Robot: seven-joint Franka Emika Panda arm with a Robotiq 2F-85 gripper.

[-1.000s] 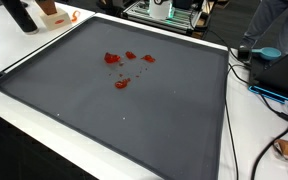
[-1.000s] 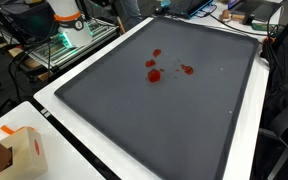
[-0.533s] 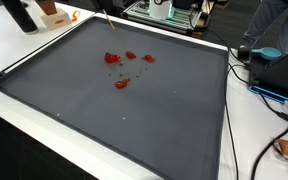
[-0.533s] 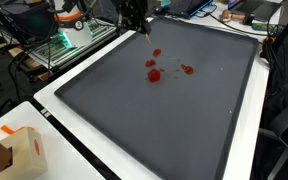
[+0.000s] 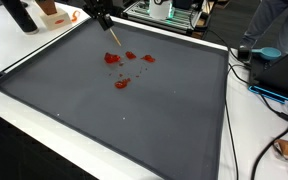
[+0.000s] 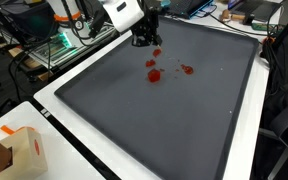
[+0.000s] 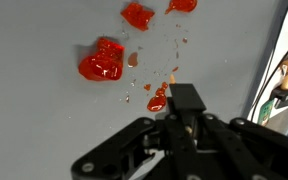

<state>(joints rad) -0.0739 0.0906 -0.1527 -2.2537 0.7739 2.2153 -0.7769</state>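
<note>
Several red blobs [image 5: 112, 58] [image 6: 153, 74] lie in a loose cluster on a large dark grey mat [image 5: 134, 125] [image 6: 164, 130]. My gripper [image 5: 102, 18] [image 6: 144, 38] hangs over the mat's far edge, just beside the cluster. It is shut on a thin stick-like tool [image 5: 114, 37] that slants down towards the blobs. In the wrist view the gripper [image 7: 184, 122] holds the tool's light tan end [image 7: 186, 100] right next to a small red smear [image 7: 157, 100]. The largest blob [image 7: 102, 62] lies ahead of it to the left, and another blob [image 7: 137, 14] lies further on.
The mat lies on a white table [image 5: 29, 45]. An orange and white box [image 6: 19, 150] [image 5: 52, 14] stands off the mat. Cables [image 5: 269, 95] and a blue item [image 5: 264, 52] lie along one side. Lit equipment [image 6: 69, 40] stands behind the table.
The arm has come into both exterior views from the far edge and lowered over the mat, bringing the tool close to the red blobs. The blobs have not moved.
</note>
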